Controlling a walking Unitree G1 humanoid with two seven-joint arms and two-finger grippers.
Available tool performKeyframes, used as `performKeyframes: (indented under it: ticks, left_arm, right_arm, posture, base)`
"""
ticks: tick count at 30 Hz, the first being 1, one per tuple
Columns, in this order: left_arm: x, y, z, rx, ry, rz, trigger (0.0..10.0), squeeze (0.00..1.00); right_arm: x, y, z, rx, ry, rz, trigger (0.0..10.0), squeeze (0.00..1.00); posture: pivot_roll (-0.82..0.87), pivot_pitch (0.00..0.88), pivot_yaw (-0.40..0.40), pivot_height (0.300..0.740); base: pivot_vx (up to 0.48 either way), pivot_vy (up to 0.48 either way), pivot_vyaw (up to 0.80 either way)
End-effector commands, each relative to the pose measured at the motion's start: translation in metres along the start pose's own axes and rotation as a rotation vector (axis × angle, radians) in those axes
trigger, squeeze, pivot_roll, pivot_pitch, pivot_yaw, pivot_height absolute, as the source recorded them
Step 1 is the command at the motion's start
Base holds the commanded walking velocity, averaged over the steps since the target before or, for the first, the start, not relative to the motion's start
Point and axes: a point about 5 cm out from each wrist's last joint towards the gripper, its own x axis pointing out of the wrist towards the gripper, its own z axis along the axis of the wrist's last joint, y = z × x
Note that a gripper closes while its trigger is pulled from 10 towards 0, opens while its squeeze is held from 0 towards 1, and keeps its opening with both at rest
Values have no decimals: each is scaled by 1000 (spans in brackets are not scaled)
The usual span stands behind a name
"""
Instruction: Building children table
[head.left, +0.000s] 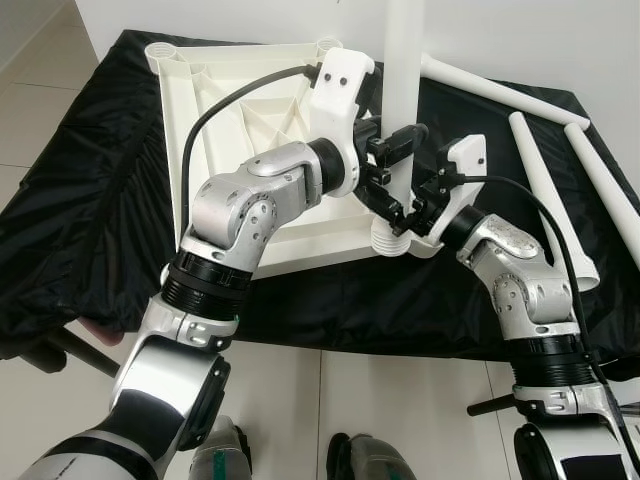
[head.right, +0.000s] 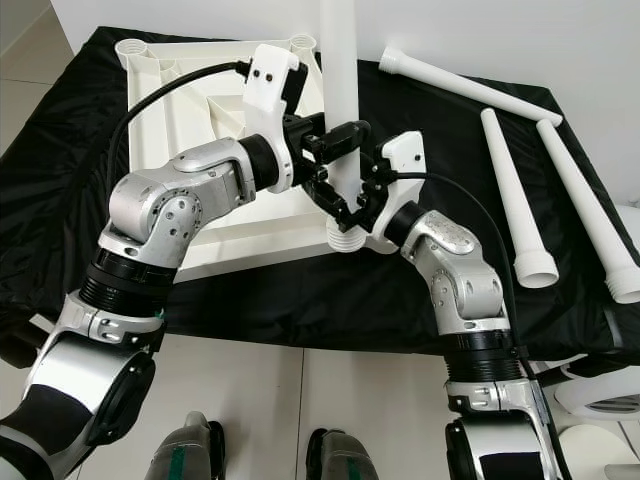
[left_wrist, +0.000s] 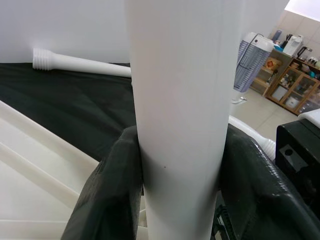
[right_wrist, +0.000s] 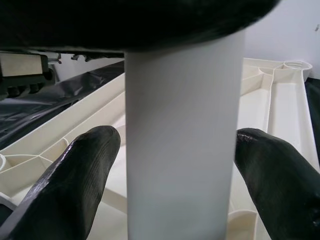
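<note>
A white plastic tabletop (head.left: 230, 90) lies upside down on a black cloth (head.left: 90, 200). One white table leg (head.left: 405, 60) stands upright at the tabletop's near right corner, its ribbed end (head.left: 395, 240) down at the corner socket. My left gripper (head.left: 400, 140) is shut on the leg partway up; in the left wrist view both black fingers (left_wrist: 110, 190) press against its sides. Just below, near the ribbed end, my right gripper (head.left: 408, 212) stands open, its fingers (right_wrist: 90, 165) close on either side of the leg (right_wrist: 180, 150).
Three more white legs lie on the cloth at the right: one across the back (head.left: 500, 90) and two side by side (head.left: 545, 190) (head.left: 610, 190). Pale tiled floor runs in front of the cloth. A bug-zapper lamp stands further off.
</note>
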Motion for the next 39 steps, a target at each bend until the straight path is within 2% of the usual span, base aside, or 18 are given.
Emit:
performKeyframes:
  ticks: [1, 2, 3, 6, 7, 8, 9, 22, 23, 26, 27, 28, 29, 33, 34, 37, 39]
  left_arm:
    - [1, -11, 4, 19, -16, -106, 10000, 0]
    - [1, -10, 4, 19, -16, -105, 10000, 0]
    - [1, -11, 4, 18, -16, -106, 10000, 0]
    - [1, -11, 4, 16, -16, -108, 10000, 0]
    - [1, -11, 4, 16, -16, -109, 10000, 0]
    - [1, -11, 4, 16, -16, -109, 10000, 0]
    - [1, -11, 4, 15, -16, -110, 10000, 0]
    - [0, -17, 3, 16, -13, -137, 10000, 0]
    - [-1, -18, 3, 7, -15, -160, 10000, 1000]
    - [-3, -21, 3, 1, -15, -197, 10000, 1000]
    - [-5, -23, 4, 5, -14, -215, 10000, 1000]
    - [-6, -24, 4, 7, -13, -225, 10000, 1000]
    - [-7, -25, 5, 23, -10, -230, 10000, 1000]
    - [-9, -20, 6, 35, -8, -205, 10000, 1000]
    - [-10, -18, 8, 32, -14, -200, 10000, 0]
    - [-13, -16, 11, 10, -33, -200, 10000, 0]
    - [-18, -13, 18, -20, -78, -197, 10000, 0]
  right_arm:
    - [-2, -1, 2, -8, 3, -4, 8745, 0]
    - [-2, -1, 2, -4, 2, -8, 8000, 0]
    - [-2, -2, 2, -1, 0, -11, 4471, 0]
    - [-2, -3, 2, 3, -3, -14, 4196, 0]
    - [-2, -3, 2, 5, -5, -19, 2784, 0]
    - [-2, -3, 2, 5, -5, -19, 2784, 0]
    - [-2, -4, 2, 6, -6, -22, 0, 0]
    - [-2, -4, 2, 20, -18, -28, 0, 0]
    - [-2, -3, 2, 20, -20, -17, 0, 0]
    - [-2, -2, 2, 18, -30, -16, 0, 0]
    - [-2, -2, 2, 18, -33, -19, 3020, 0]
    - [-2, -2, 2, 18, -33, -23, 3020, 0]
    - [-2, -2, 2, 18, -33, -29, 10000, 0]
    - [-2, -4, 1, 21, -35, -48, 10000, 0]
    - [-2, -5, 0, 22, -34, -53, 10000, 0]
    - [-3, -6, -1, 22, -32, -65, 10000, 0]
    - [-4, -8, -3, 25, -29, -86, 10000, 0]
  posture:
    - [15, 79, -74, 740]
    - [15, 80, -73, 740]
    - [16, 79, -72, 740]
    - [17, 78, -72, 740]
    - [18, 78, -71, 740]
    - [18, 78, -71, 740]
    - [18, 78, -71, 740]
    - [20, 83, -67, 740]
    - [20, 85, -65, 740]
    - [21, 87, -65, 740]
    - [20, 87, -63, 740]
    - [19, 87, -62, 740]
    - [19, 87, -62, 740]
    - [18, 88, -59, 740]
    - [18, 90, -58, 740]
    - [18, 90, -57, 740]
    - [18, 93, -55, 740]
  base:
    - [0, 0, 0]
    - [0, 0, 0]
    - [0, 0, 0]
    - [0, 0, 0]
    - [0, 0, 0]
    - [0, 0, 0]
    - [0, 0, 0]
    - [0, 0, 0]
    - [0, 0, 0]
    - [0, 0, 0]
    - [0, 0, 0]
    - [0, 0, 0]
    - [0, 0, 0]
    - [0, 0, 0]
    - [0, 0, 0]
    - [0, 0, 0]
    - [0, 0, 0]
